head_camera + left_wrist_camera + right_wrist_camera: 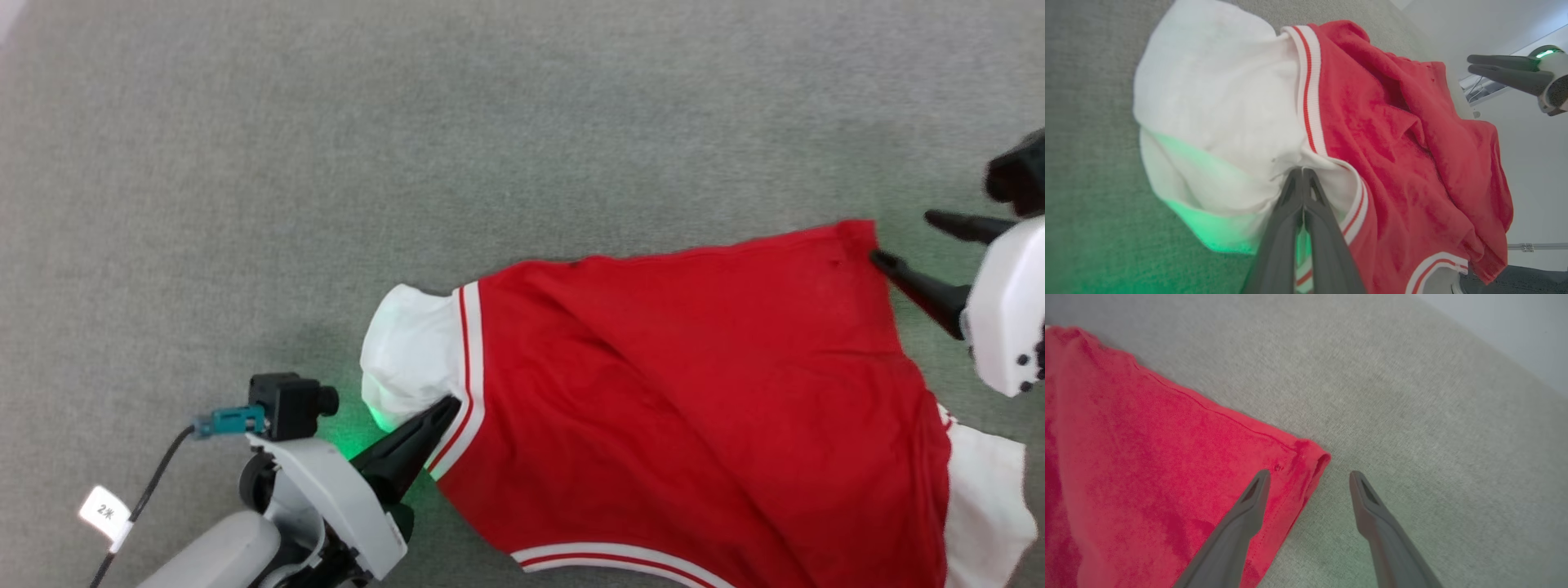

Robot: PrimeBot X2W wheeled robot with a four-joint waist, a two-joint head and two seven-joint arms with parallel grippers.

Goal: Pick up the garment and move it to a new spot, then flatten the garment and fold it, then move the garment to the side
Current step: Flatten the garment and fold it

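The garment (694,392) lies spread on the grey surface, bright red with a white sleeve (408,351) and white-and-red striped trim. My left gripper (447,406) is shut on the white cloth right beside the striped trim, and the left wrist view shows its fingers (1302,173) pinched together there on the garment (1392,163). At the garment's far right corner (857,233) my right gripper (903,237) stands open. In the right wrist view one fingertip (1261,477) hovers over the red corner (1306,457) and the other over bare surface, with no cloth held between them.
Grey carpet-like surface (408,122) extends on all sides of the garment. A cable with a white tag (106,513) trails at the lower left by my left arm. A pale wall (1515,326) borders the surface beyond the right gripper.
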